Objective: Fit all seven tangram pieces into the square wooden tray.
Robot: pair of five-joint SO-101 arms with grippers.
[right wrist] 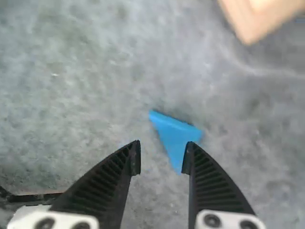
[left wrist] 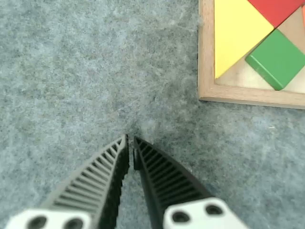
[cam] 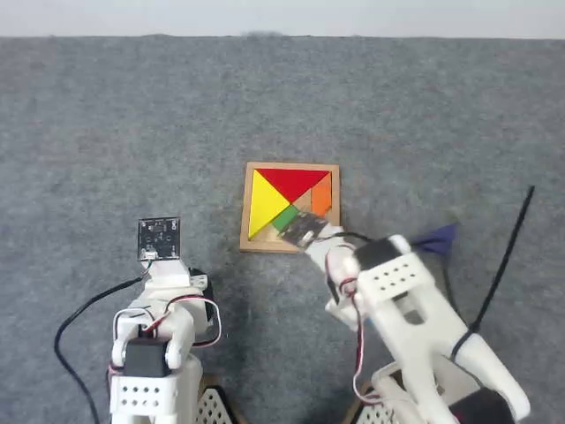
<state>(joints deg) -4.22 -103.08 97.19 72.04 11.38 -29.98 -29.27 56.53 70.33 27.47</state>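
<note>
The square wooden tray [cam: 245, 212] lies mid-table and holds a yellow triangle [cam: 263, 210], a red triangle [cam: 290, 182], an orange piece [cam: 322, 194] and a green square [cam: 284, 217]. My right gripper [right wrist: 162, 144] is open just above the carpet, and a blue triangle [right wrist: 174, 136] lies flat between its fingers, nearer one of them. The right arm [cam: 388, 283] sits by the tray's near right corner. My left gripper [left wrist: 131, 139] is shut and empty over bare carpet, near the tray's corner [left wrist: 206, 93]. The left arm [cam: 159, 327] is at the near left.
A dark blue-violet piece [cam: 439, 237] lies on the carpet to the right of the right arm. A black cable [cam: 508, 256] runs up at the right. Grey carpet spreads widely on the left and far side.
</note>
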